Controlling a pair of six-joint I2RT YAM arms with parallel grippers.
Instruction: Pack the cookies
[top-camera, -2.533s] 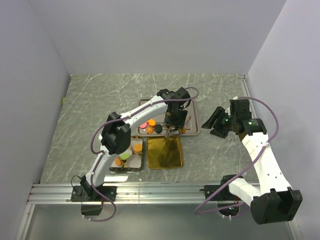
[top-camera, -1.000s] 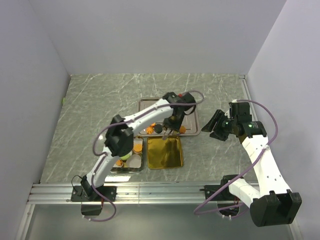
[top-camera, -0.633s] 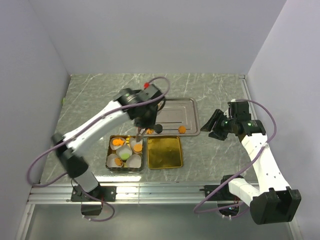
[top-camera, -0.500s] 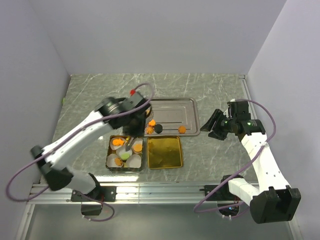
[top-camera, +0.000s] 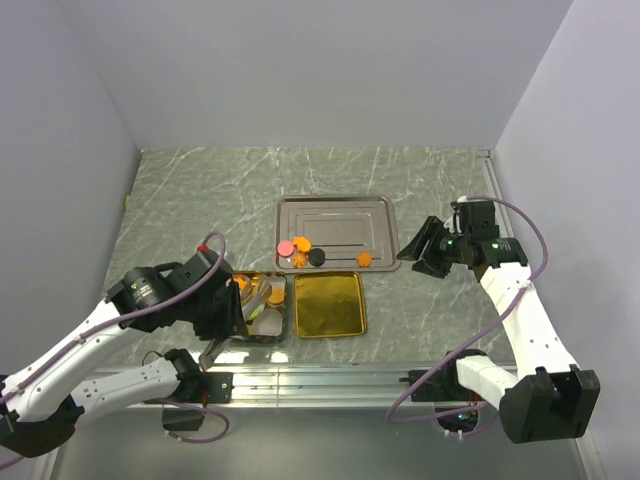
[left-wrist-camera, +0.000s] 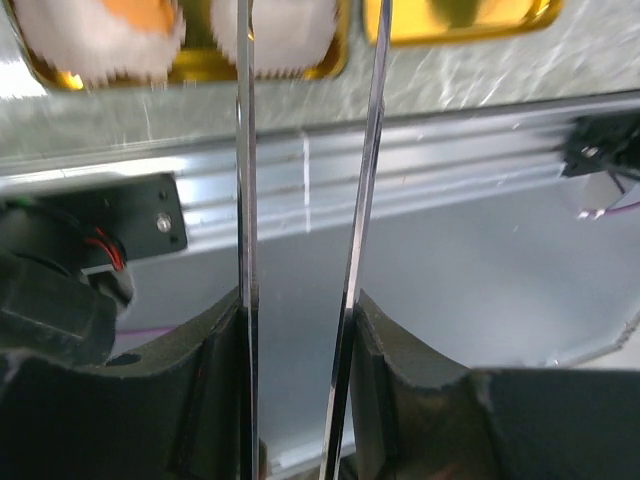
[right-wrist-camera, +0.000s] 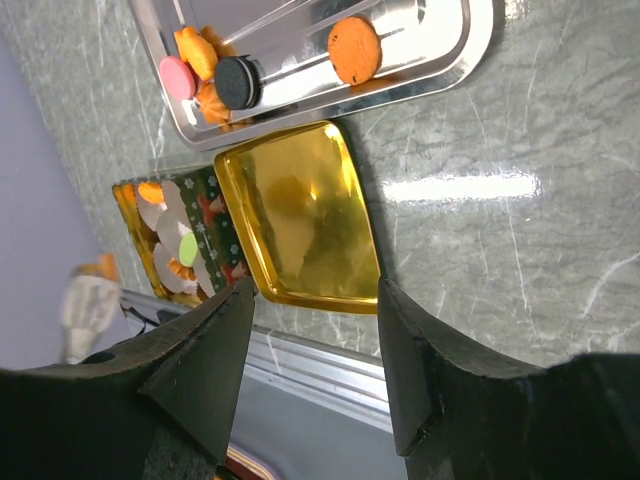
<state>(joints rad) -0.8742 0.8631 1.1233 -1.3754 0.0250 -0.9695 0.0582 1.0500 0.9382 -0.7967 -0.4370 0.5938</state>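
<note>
Left gripper (left-wrist-camera: 312, 40) is raised at the near left, by the near edge of the box (right-wrist-camera: 214, 232); its two long thin fingers (left-wrist-camera: 245, 200) stand a narrow gap apart with nothing between them; past them the left wrist view shows white paper cups (left-wrist-camera: 285, 30), one carrying an orange piece, and the metal rail (left-wrist-camera: 450, 150) along the near side of the table (top-camera: 200, 200).

Right gripper (top-camera: 423, 255) hovers right of the silver tray (top-camera: 385, 215); jaws spread, nothing held; apart from every cookie.

Packed: in the box, near and left of centre, the right wrist view shows a green cookie (right-wrist-camera: 188, 248) and at least two orange ones lying in cups; the left arm hides part of the box from above, so the full count is uncertain.

Unpacked: five cookies on the silver tray, all along its near edge; a pink cookie (top-camera: 285, 247) at the left, two orange pieces just beside it, a black cookie (top-camera: 317, 257) just right of those, a lone orange disc (top-camera: 364, 258) further right and apart.

Gold tray (top-camera: 328, 305) lies flat just right of the box and just near of the silver tray; nothing in it; probably the box's lid, though that is a guess.

Judgement: somewhat under half done; five cookies left to carry from tray to box; closing the box likely comes after; the empty left gripper reads as between picks.
</note>
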